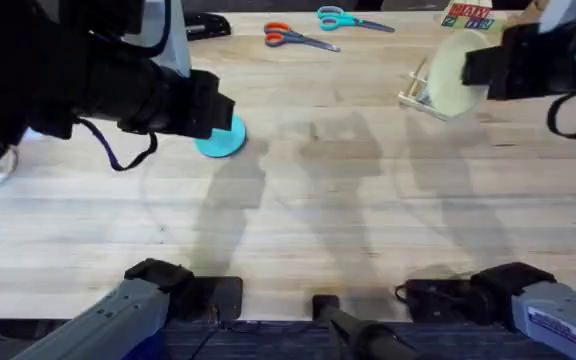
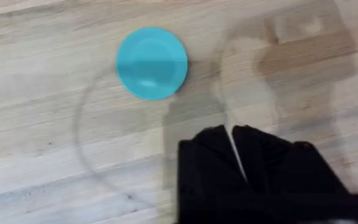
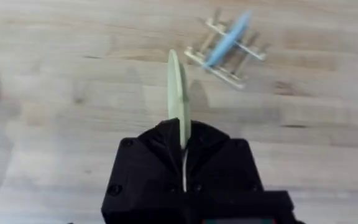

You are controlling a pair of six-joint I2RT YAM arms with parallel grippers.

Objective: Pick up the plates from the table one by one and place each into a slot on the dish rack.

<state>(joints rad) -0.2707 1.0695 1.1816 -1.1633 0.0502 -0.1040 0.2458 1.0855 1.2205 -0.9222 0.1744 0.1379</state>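
Overhead view: the left gripper [image 1: 213,118] hangs over the table [image 1: 308,200], the right gripper [image 1: 478,68] is raised near the dish rack [image 1: 420,92].
Left fingers: pressed together with only a thin slit between them, holding nothing (seen in the left wrist view) [image 2: 232,146].
Teal plate: lies flat on the wood [image 2: 151,63], ahead of the left fingertips and apart from them; from above it peeks out beside the left gripper [image 1: 223,140].
Right fingers: clamped on the edge of the cream plate [image 3: 179,99], which stands on edge straight out from the fingertips [image 3: 182,140].
Cream plate from above: held in the air [image 1: 456,75], overlapping the rack.
Dish rack: beyond the cream plate's rim and a little aside [image 3: 225,46], already carrying a pale blue plate [image 3: 229,38] in a slot.
Scissors: two pairs at the far edge, red [image 1: 298,38] and blue [image 1: 353,18].
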